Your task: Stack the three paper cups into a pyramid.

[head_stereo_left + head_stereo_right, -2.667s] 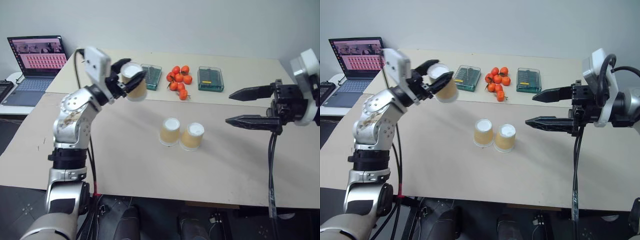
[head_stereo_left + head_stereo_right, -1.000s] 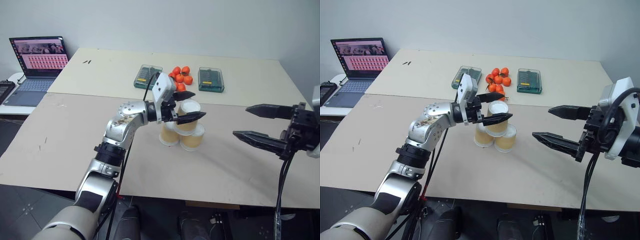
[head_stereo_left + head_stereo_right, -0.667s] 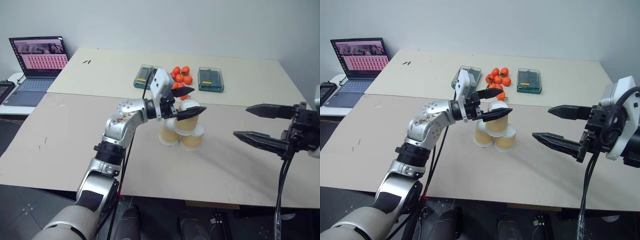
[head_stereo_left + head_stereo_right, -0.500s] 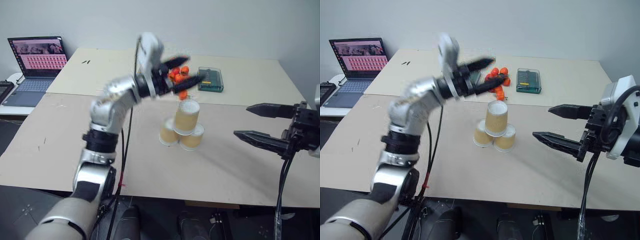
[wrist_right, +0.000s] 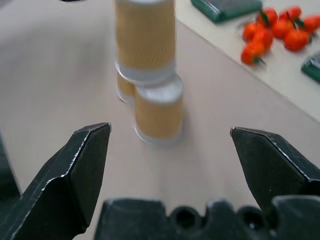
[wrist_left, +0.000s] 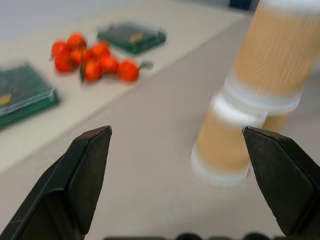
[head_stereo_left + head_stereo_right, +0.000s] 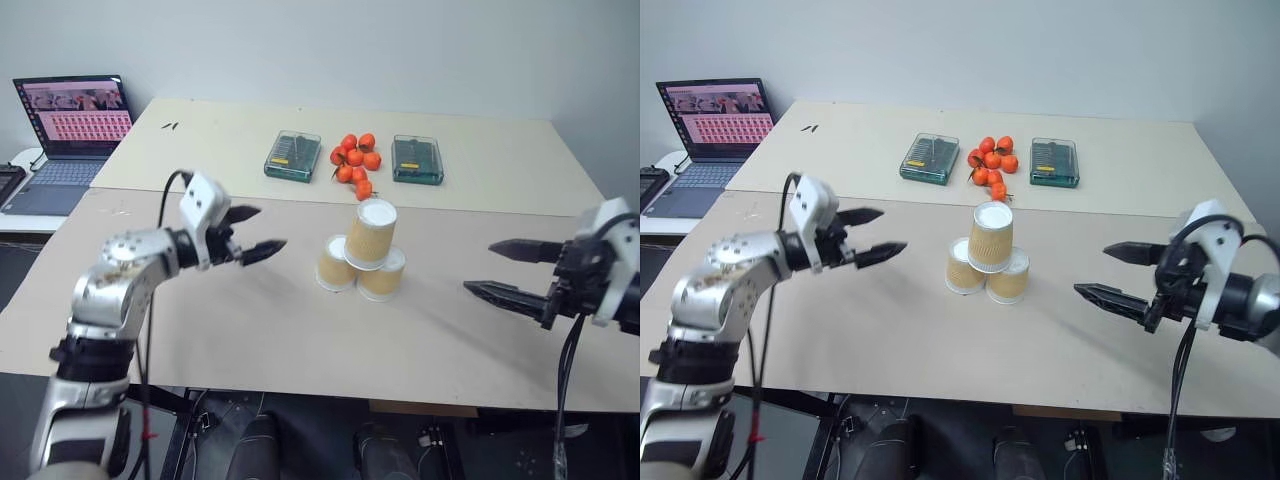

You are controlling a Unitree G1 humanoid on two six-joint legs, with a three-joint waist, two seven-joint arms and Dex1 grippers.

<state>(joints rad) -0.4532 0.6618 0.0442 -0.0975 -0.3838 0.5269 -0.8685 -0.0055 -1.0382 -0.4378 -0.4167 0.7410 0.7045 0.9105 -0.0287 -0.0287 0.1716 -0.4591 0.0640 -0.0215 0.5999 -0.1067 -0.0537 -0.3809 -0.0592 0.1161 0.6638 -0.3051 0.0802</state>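
Note:
The three paper cups stand upside down as a pyramid in the middle of the table. The top cup (image 7: 372, 232) rests on the left base cup (image 7: 334, 265) and the right base cup (image 7: 384, 277). My left gripper (image 7: 272, 227) hovers open to the left of the stack, well apart from it, with nothing between its fingers. To the right of the stack my right gripper (image 7: 478, 268) is open and empty too, pointing at the cups. In the left wrist view a base cup (image 6: 275, 50) shows between the fingers (image 6: 75, 185). In the right wrist view the stack (image 5: 145, 37) stands ahead.
Behind the cups lie a cluster of tangerines (image 7: 355, 165) and two clear green boxes (image 7: 293, 156) (image 7: 417, 160). An open laptop (image 7: 75, 120) sits at the far left on a second table. The table's front edge (image 7: 400, 400) runs well below both grippers in the view.
My left gripper let go of the top cup, rose, then swung away to the left and down. The cup stays on the two base cups. My right gripper sank a little.

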